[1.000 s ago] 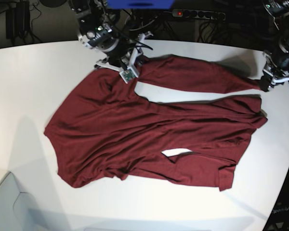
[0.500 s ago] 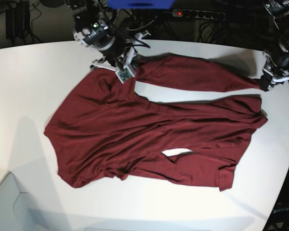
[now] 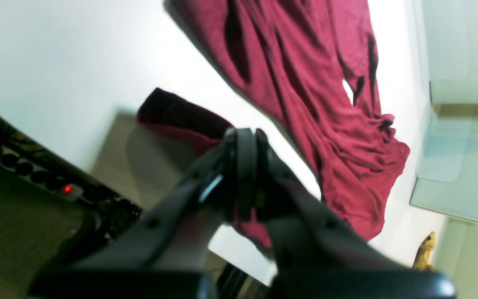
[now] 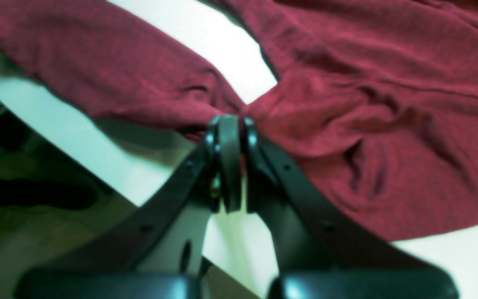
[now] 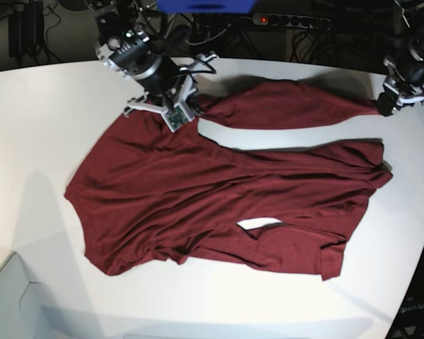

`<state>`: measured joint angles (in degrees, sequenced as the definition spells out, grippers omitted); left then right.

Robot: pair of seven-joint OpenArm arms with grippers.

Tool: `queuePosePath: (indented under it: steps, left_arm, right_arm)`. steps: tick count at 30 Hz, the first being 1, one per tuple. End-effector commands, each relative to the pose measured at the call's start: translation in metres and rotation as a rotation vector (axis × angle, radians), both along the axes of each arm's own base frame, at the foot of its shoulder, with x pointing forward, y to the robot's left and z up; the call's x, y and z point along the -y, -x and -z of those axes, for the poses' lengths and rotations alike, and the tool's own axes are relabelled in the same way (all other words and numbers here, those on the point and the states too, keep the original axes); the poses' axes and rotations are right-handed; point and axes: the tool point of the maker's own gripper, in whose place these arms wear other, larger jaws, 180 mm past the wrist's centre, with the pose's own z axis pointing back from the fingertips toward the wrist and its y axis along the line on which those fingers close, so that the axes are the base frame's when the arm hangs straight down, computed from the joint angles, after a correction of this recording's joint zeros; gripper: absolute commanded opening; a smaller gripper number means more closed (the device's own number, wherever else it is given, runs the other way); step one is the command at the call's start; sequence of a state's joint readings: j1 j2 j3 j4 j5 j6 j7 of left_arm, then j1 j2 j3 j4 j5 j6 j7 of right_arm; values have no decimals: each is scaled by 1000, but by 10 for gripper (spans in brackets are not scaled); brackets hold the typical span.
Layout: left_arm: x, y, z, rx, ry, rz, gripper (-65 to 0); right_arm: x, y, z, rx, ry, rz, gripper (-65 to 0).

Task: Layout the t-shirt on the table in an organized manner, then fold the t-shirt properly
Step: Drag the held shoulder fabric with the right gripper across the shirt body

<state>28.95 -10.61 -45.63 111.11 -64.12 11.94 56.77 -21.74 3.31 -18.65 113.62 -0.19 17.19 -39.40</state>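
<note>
The dark maroon t-shirt (image 5: 219,191) lies spread and wrinkled across the white table (image 5: 42,120), one long sleeve stretched along the far side. My right gripper (image 5: 191,106) is shut on the cloth where that sleeve joins the body; in the right wrist view its fingertips (image 4: 230,133) pinch a gathered fold of t-shirt (image 4: 367,104). My left gripper (image 5: 383,106) holds the sleeve's cuff end near the far right edge of the table. Seen from the left wrist, that gripper (image 3: 245,166) is shut, with dark cuff cloth (image 3: 172,116) bunched around its tips and the t-shirt's body (image 3: 313,83) beyond.
A power strip (image 5: 290,20) with a red light and cables lies just behind the table's far edge. The curved table edge (image 5: 417,268) runs close by the shirt's right side. A pale grey surface (image 5: 14,304) sits at the lower left corner.
My right gripper has shut on the shirt at the sleeve's base. The left gripper has pulled the cuff farther back, straightening the sleeve.
</note>
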Motion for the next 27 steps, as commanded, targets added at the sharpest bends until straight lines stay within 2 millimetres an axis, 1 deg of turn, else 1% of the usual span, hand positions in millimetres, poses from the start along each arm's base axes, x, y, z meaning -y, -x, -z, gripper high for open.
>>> queuePosePath:
  steps: [1, 3, 5, 9, 14, 18, 21, 22, 25, 27]
  left_arm:
    - [6, -1, -9, 23, 62, -3, -650]
    - [4, -1, -10, 21, 54, 2, -650]
    - [1, -3, -12, 20, 40, 11, -650]
    - [4, -4, -14, 13, 58, 35, -650]
    - [2, -14, -27, 41, 93, 51, -650]
    - [-3, -14, -36, 48, 108, 58, -650]
    - [-4, -14, -38, 47, 111, 64, -650]
    - [-4, -12, -37, 40, 108, 67, -650]
    - [-4, -7, -35, 26, 107, 69, -650]
    - [-3, -4, -33, 16, 107, 70, -650]
  right_arm:
    - [2, -7, -12, 44, -21, 8, -650]
    - [9, -15, -13, 57, -13, 30, -650]
    - [16, -17, -13, 58, -5, 47, -650]
    - [30, -28, -16, 81, 12, 82, -650]
    - [36, -31, -18, 88, 20, 97, -650]
    - [35, -31, -20, 106, 4, 98, -650]
    - [32, -32, -26, 139, -19, 91, -650]
    - [28, -26, -24, 134, -25, 70, -650]
    - [13, -16, -28, 159, -61, -18, -650]
    - [7, -9, -30, 171, -89, -46, -650]
